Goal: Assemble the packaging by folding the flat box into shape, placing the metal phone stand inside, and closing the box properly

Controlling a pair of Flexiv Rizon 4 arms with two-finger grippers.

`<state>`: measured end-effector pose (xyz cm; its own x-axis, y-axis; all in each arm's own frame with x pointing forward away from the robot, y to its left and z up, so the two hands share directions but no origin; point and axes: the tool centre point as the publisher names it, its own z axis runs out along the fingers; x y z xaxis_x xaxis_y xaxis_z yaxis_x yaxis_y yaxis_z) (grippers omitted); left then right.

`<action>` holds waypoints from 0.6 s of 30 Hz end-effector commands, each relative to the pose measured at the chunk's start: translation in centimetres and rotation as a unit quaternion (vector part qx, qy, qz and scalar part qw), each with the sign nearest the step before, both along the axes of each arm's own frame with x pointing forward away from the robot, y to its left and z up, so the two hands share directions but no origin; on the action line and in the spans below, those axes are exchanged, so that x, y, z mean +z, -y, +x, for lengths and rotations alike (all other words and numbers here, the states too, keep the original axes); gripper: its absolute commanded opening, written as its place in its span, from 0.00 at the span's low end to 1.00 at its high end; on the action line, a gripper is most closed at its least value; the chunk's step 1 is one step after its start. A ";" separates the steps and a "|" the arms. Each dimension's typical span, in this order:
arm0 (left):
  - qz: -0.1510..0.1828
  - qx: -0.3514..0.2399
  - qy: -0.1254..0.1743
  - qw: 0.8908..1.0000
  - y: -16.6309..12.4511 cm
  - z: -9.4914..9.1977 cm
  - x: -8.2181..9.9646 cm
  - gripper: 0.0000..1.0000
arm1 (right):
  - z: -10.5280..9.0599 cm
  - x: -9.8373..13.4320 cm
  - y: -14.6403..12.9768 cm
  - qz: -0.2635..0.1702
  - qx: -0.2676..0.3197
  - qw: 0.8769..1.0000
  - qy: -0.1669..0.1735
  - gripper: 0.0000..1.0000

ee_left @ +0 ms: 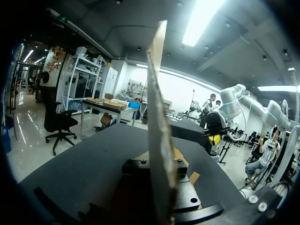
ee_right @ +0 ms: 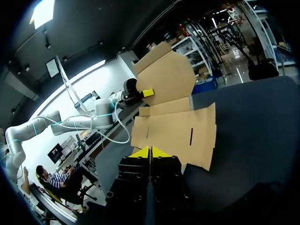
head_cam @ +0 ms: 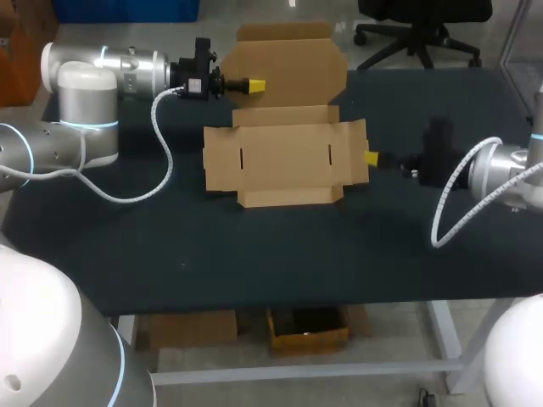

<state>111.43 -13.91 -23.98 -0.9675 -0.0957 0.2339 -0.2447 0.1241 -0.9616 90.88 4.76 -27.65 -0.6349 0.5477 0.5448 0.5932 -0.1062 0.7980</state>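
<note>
Your cardboard box (head_cam: 284,161) lies unfolded on the counter (head_cam: 254,254), between your two end effectors; its lid panel (head_cam: 288,64) stands raised, and your left end effector (head_cam: 254,85) is clamped on that panel's edge; your right end effector (head_cam: 371,158) has its tips pressed together, holding nothing, touching the side flap (head_cam: 352,153) just ahead of it; the counter's near edge lies well apart from the box.

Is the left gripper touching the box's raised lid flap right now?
Touching. In the head view the left gripper's yellow tip lies on the lid flap; the left wrist view shows the flap edge-on in the gripper's middle.
</note>
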 end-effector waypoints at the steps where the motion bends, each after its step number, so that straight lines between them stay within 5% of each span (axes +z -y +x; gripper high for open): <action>1: -0.002 -0.003 0.000 1.000 -0.1 0.2 -0.1 0.00 | -1.2 -0.4 0.0 -0.003 -0.006 1.000 0.009 0.00; 18: -0.002 -0.001 0.003 1.000 0.0 0.1 -0.1 0.00 | -2.3 -4.1 -4.2 0.001 0.039 0.999 0.001 0.00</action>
